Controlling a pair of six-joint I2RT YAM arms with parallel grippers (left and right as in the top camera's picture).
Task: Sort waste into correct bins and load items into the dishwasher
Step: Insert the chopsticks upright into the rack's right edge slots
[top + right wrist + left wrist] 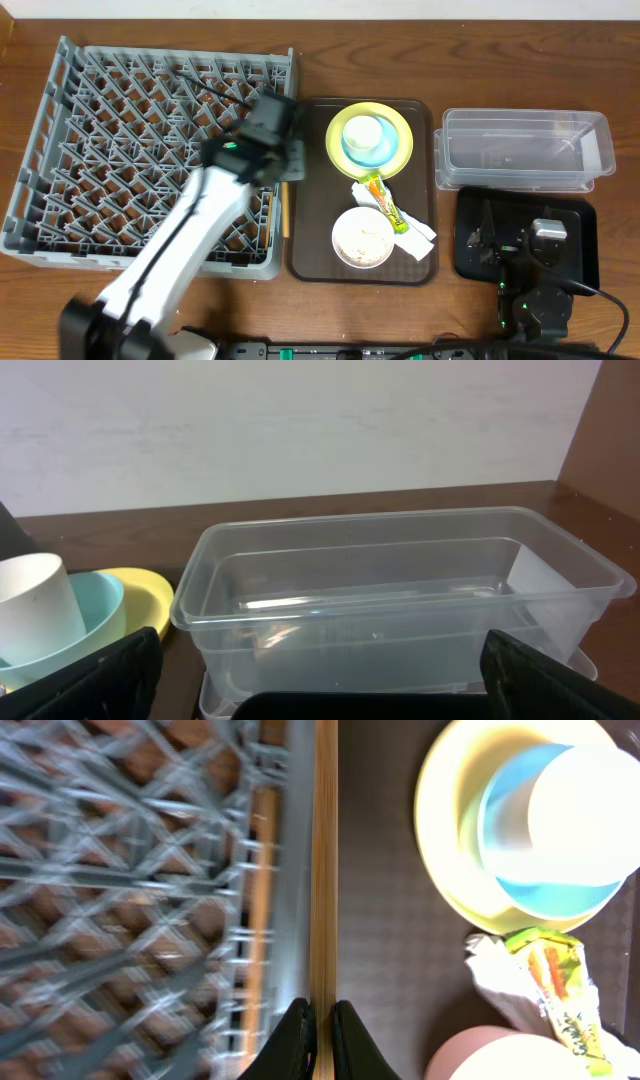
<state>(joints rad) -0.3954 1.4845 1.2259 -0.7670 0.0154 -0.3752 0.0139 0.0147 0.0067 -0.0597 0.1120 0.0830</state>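
Wood-grain table; white wall behind clear tub.

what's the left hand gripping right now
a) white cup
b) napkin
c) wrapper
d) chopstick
d: the left wrist view shows the left hand shut on one chopstick, which runs along the edge of the rack.

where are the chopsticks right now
In the left wrist view, one chopstick sits between the left gripper's fingers, running along the dish rack's edge beside the brown tray; the other is in the rack.
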